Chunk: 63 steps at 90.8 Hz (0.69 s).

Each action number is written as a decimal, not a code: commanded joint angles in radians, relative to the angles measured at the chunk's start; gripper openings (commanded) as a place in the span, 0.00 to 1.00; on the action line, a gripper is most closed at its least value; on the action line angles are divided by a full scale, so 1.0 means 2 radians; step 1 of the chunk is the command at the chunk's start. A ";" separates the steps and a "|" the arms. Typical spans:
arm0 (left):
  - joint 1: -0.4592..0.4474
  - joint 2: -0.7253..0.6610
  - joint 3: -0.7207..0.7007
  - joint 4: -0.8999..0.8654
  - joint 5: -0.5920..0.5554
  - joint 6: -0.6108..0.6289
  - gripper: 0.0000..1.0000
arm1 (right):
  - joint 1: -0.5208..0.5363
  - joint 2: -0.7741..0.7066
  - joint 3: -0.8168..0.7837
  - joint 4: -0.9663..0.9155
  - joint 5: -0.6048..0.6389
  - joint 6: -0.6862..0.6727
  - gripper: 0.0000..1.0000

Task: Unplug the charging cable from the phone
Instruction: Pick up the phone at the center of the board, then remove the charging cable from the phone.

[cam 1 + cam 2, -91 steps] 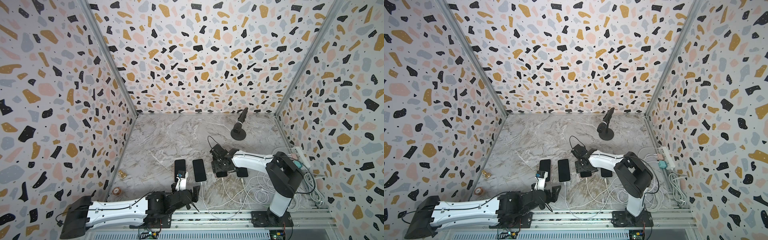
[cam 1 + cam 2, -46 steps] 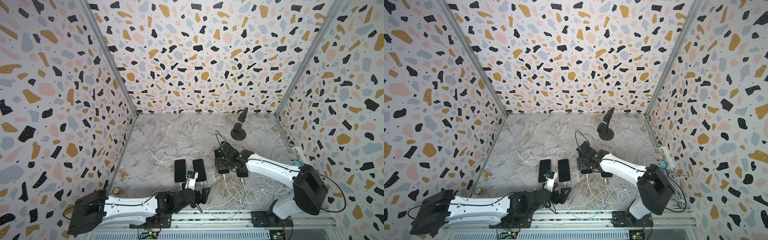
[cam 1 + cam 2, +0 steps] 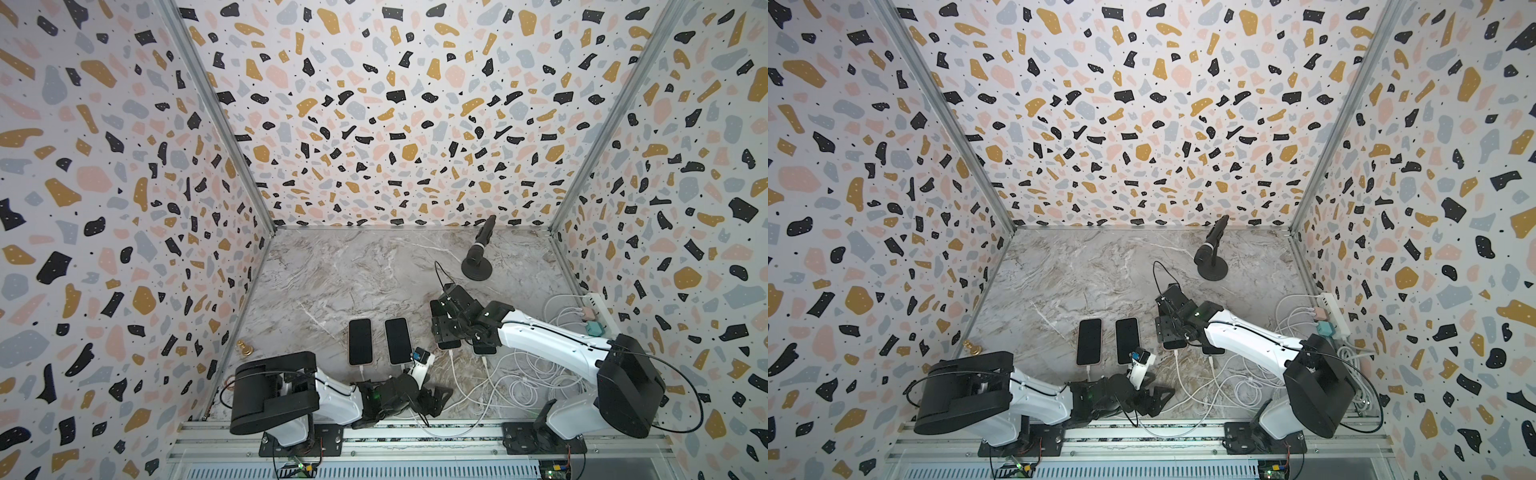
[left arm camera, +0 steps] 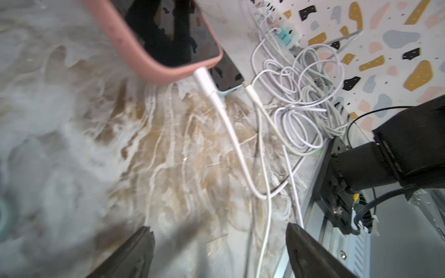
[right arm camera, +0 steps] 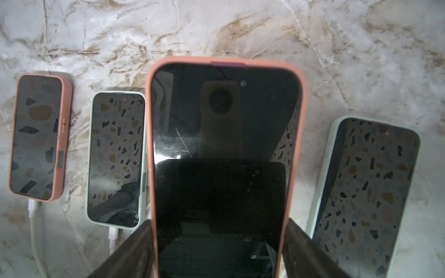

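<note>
My right gripper (image 5: 218,222) is shut on a pink-cased phone (image 5: 224,144), its fingers (image 5: 134,248) pressed on both long edges. In both top views it (image 3: 446,328) holds this phone (image 3: 1173,343) within the row of phones. In the left wrist view the phone (image 4: 149,55) is raised off the table, with the white charging cable (image 4: 231,130) plugged into its lower end. My left gripper (image 4: 220,237) is open low over the table near the front rail (image 3: 436,399). The cable runs between its jaws without touching them.
A pink phone (image 3: 360,341) and a green one (image 3: 397,340) lie plugged in to the left, another pale one (image 5: 366,192) to the right. Coiled white cables (image 3: 532,382) lead to a power strip (image 3: 594,311). A microphone stand (image 3: 478,257) is behind; a small brass piece (image 3: 243,348) at the left wall.
My left gripper has swung right along the front edge, from below the two left phones to the held phone's cable. The right arm's body has swung right, its gripper keeping the phone.
</note>
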 commanded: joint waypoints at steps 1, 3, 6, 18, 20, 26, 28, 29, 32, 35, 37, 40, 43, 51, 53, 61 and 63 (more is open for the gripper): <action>0.002 0.003 0.009 0.075 0.014 0.018 0.88 | 0.002 -0.025 0.003 -0.001 0.000 -0.010 0.42; 0.002 0.003 0.010 0.073 0.014 0.019 0.88 | 0.002 -0.026 0.001 0.000 0.000 -0.010 0.41; 0.002 0.003 0.014 0.062 0.013 0.022 0.87 | 0.002 -0.027 0.000 0.001 0.000 -0.010 0.41; 0.002 0.022 0.038 0.041 0.020 0.020 0.81 | 0.002 -0.033 -0.002 0.002 0.000 -0.011 0.41; 0.002 0.028 0.041 0.043 0.020 0.019 0.80 | 0.002 -0.033 -0.002 0.002 0.000 -0.011 0.41; 0.002 0.042 0.047 0.047 0.018 0.016 0.77 | 0.002 -0.037 -0.002 0.001 0.001 -0.010 0.40; 0.002 0.046 0.048 0.048 0.018 0.014 0.77 | 0.002 -0.038 -0.002 0.000 0.001 -0.010 0.40; 0.002 0.048 0.048 0.049 0.017 0.014 0.76 | 0.002 -0.039 -0.002 0.000 0.001 -0.010 0.40; 0.002 0.053 0.049 0.054 0.018 0.013 0.75 | 0.002 -0.040 -0.001 0.000 0.001 -0.010 0.40; 0.002 0.058 0.050 0.059 0.018 0.012 0.75 | 0.002 -0.043 -0.002 0.000 0.000 -0.009 0.40; 0.002 0.061 0.051 0.061 0.018 0.012 0.74 | 0.002 -0.044 -0.003 0.002 0.000 -0.009 0.40; 0.002 0.064 0.053 0.063 0.018 0.012 0.73 | 0.002 -0.047 -0.005 0.006 -0.001 -0.007 0.40; 0.002 0.066 0.055 0.064 0.018 0.012 0.71 | 0.002 -0.049 -0.008 0.009 -0.002 -0.007 0.40; 0.002 0.071 0.060 0.064 0.016 0.012 0.64 | 0.002 -0.051 -0.010 0.012 -0.003 -0.003 0.39; 0.002 0.072 0.061 0.064 0.016 0.013 0.62 | 0.002 -0.051 -0.011 0.012 -0.003 -0.003 0.39; 0.002 0.073 0.063 0.064 0.013 0.012 0.56 | 0.002 -0.056 -0.016 0.022 -0.007 0.000 0.39; 0.002 0.073 0.062 0.064 0.013 0.012 0.55 | 0.002 -0.058 -0.017 0.024 -0.008 0.001 0.39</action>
